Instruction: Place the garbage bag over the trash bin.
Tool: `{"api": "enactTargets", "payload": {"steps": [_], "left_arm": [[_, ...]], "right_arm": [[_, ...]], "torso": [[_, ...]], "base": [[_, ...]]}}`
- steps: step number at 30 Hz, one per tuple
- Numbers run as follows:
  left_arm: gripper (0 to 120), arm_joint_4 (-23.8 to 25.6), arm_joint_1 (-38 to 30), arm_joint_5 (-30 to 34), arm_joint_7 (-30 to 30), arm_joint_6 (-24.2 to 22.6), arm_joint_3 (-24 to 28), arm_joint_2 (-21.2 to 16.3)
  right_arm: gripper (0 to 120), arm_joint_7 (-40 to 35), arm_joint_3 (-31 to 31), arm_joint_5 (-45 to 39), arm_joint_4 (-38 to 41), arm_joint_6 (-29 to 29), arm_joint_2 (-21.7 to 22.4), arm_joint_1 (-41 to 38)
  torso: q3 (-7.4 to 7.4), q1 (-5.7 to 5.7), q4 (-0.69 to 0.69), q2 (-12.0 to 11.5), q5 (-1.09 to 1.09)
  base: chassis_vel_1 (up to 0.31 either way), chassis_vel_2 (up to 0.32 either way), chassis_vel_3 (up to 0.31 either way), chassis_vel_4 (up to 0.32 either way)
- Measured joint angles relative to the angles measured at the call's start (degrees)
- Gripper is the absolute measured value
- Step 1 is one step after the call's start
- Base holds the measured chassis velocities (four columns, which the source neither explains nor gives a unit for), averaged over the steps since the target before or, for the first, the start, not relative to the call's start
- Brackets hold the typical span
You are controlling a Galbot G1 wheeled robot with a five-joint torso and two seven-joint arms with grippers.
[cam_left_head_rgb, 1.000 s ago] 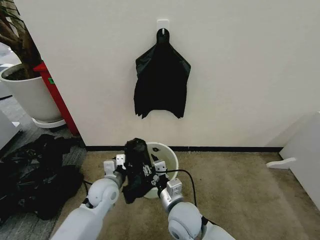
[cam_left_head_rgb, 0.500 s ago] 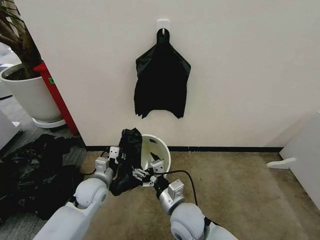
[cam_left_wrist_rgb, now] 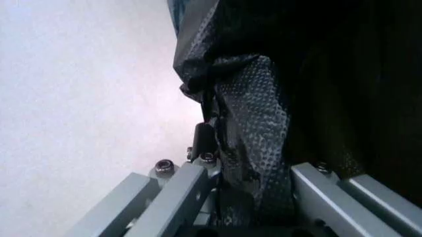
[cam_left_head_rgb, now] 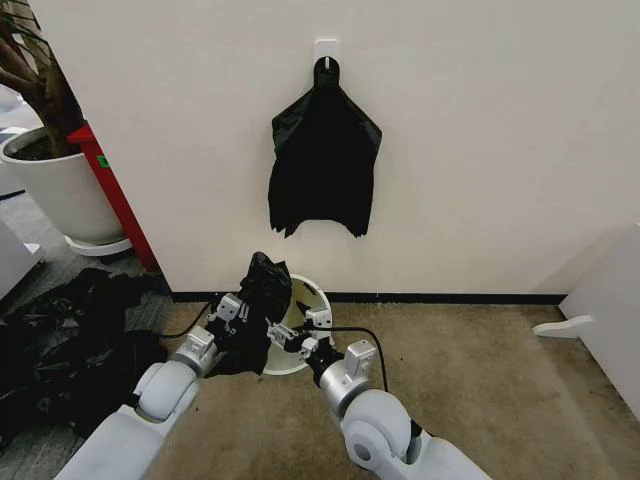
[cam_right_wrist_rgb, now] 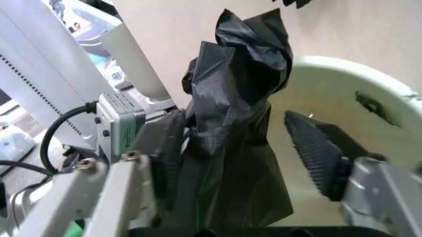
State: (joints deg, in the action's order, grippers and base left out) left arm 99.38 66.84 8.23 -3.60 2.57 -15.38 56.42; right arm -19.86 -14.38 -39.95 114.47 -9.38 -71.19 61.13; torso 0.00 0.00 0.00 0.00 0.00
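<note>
Gripping a bunched fold of the garbage bag (cam_left_head_rgb: 262, 290), the left tool (cam_left_head_rgb: 232, 322) is holding it beside the tilted trash bin (cam_left_head_rgb: 305, 300) on the carpet. The right tool (cam_left_head_rgb: 290, 338) is gaping wide around the bag, so opening the bag's mouth over the rim seems next.

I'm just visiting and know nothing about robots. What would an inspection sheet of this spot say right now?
Surface: brown carpet below a white wall.
Job's things: garbage bag bunched at the near left rim of the trash bin, which tips toward the robot.
Clutter: heap of black plastic on the floor at left.
Grippers: left gripper shut on the garbage bag; right gripper open, the bag lying against one of its fingers.
Cables: black cable looping over the right wrist.
Surroundings: bundle of black bags hanging from a wall hook; white plant pot; red panel.
</note>
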Motion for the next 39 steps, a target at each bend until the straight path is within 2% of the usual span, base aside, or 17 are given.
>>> {"api": "enactTargets", "payload": {"steps": [3, 4, 9, 11, 12, 15, 27, 39], "left_arm": [[3, 0.3, 0.3, 0.2, -0.3, 0.5, -0.2, 0.0], [3, 0.3, 0.3, 0.2, -0.3, 0.5, -0.2, 0.0], [3, 0.9, 1.2, 0.5, -0.8, 1.1, -0.8, -0.1], [3, 0.9, 1.3, 0.5, -0.8, 1.2, -0.9, -0.1], [3, 1.0, 1.5, 0.5, -0.9, 1.3, -1.0, -0.1], [3, 1.4, 1.9, 0.7, -1.1, 1.5, -1.5, -0.3], [3, 2.8, 2.5, 1.9, -3.3, 2.7, -2.9, -1.5], [3, 3.7, 2.1, 5.8, -10.8, 6.3, -4.3, -3.5]], "right_arm": [[39, 1.3, 0.3, 0.4, -0.6, 0.9, -0.3, 0.0], [39, 1.3, 0.3, 0.4, -0.6, 0.9, -0.3, 0.0], [19, 2.2, 0.9, 3.9, -2.1, 2.4, -0.8, 0.4], [17, 2.2, 1.0, 4.4, -2.4, 2.7, -0.8, 0.5], [10, 2.2, 1.2, 5.1, -2.8, 3.4, -0.9, 0.6], [0, 2.8, 2.2, 7.8, -3.9, 5.3, -1.1, 1.1], [0, 3.3, 7.0, 13.5, -6.8, 6.7, 0.2, 1.7], [0, 3.8, 13.2, 13.9, -9.8, 6.7, 2.9, 2.6]], "torso": [[0.0, 0.0, 0.0, 0.0, 0.0], [0.0, 0.0, 0.0, 0.0, 0.0], [0.0, 0.0, 0.0, 0.0, 0.0], [0.0, 0.0, 0.0, 0.0, 0.0], [0.0, 0.0, 0.0, 0.0, 0.0], [0.0, 0.0, 0.0, 0.0, 0.0], [0.0, 0.0, 0.0, 0.0, 0.01], [0.0, 0.0, 0.0, 0.0, 0.01]], "base": [[0.0, 0.0, 0.0, 0.0], [0.0, 0.0, 0.0, 0.0], [0.0, 0.0, 0.0, 0.0], [0.0, 0.0, 0.0, 0.0], [0.0, 0.0, 0.0, 0.0], [0.0, 0.0, 0.0, 0.0], [0.0, 0.0, 0.0, 0.0], [0.0, 0.0, 0.0, 0.0]]}}
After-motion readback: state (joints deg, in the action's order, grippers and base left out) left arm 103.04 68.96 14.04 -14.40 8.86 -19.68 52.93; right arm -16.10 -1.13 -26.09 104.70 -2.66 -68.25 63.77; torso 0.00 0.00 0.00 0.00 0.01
